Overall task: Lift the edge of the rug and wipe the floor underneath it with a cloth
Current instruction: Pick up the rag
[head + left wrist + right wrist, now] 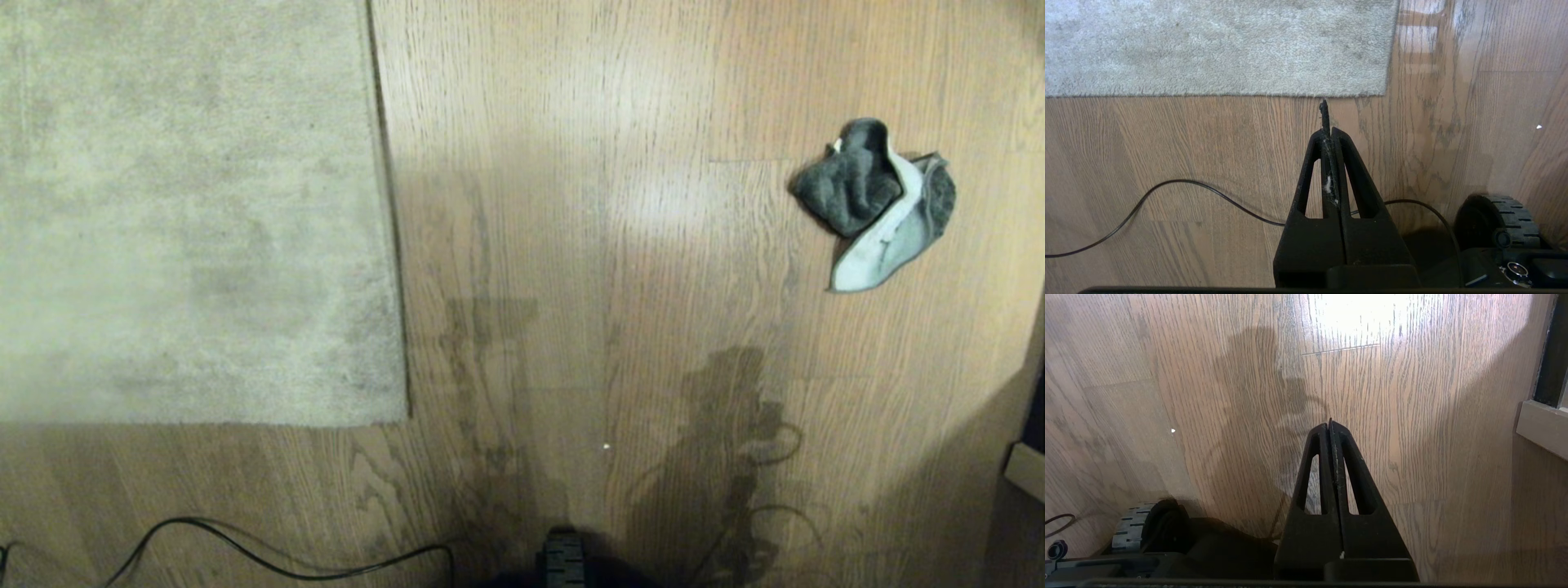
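- The floor (620, 245) fills most of the head view: wood-grain planks with a bright sheen patch in the middle, bare where the wiping will probably start, so nothing blocks a path between the task's two things.
- The rug (188, 212) lies flat on the robot's left, its corner toward the robot and its long straight edge running away across the planks. No part is lifted yet, so the floor under it is still covered; that near corner looks like the easiest place to get a claw beneath.
- The robot's base shows as a dark shape at the bottom of the head view, with a thin black cable (261, 555) trailing on the planks beside it, near the rug's near edge. It could snag if the base drives that way.
- The cloth (878, 204) sits crumpled on the right, well apart from the rug, dark grey bunched over a pale part. It stands proud of the floor, which should make it simple to pinch.
- The left claw (1327, 118) hangs above the planks just short of the rug's edge, fully closed and holding nothing; only a wisp of lint clings to it.
- The right claw (1330, 424) hovers over bare floor, also pressed together and empty, the cloth out of its camera's sight.
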